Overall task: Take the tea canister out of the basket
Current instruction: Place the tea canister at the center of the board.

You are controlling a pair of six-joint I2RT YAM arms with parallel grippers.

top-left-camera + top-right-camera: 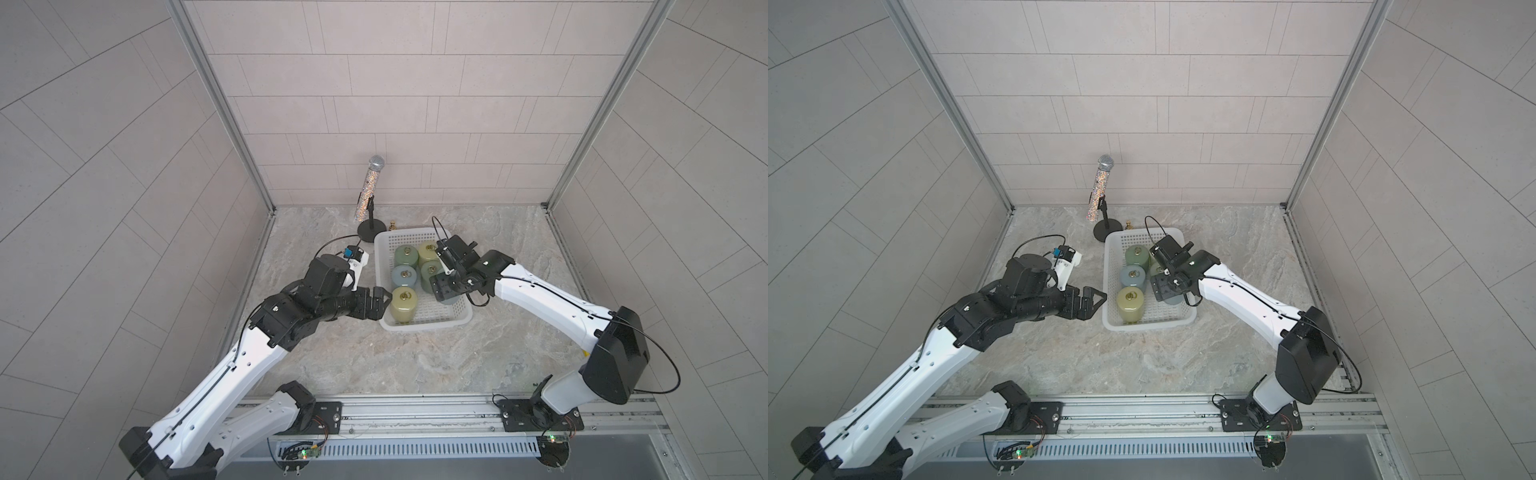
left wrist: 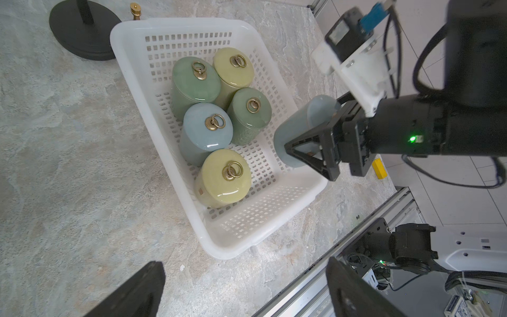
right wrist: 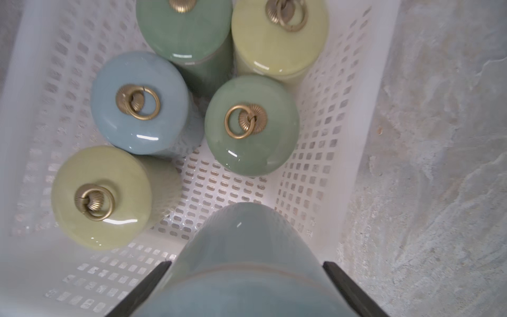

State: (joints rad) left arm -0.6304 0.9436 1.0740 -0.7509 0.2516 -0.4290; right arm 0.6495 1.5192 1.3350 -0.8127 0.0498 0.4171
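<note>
The grey, marble-veined tabletop (image 1: 415, 365) carries a white lattice basket (image 1: 419, 326), which stands flat on it toward the far middle in both top views. Just beside the basket's far left corner, as those views show it, rests the round black base of a microphone stand (image 1: 371, 230). A small brass-coloured piece (image 1: 392, 226), too small to identify, stands upright on the stone just beside that base and the basket's far rim.
</note>
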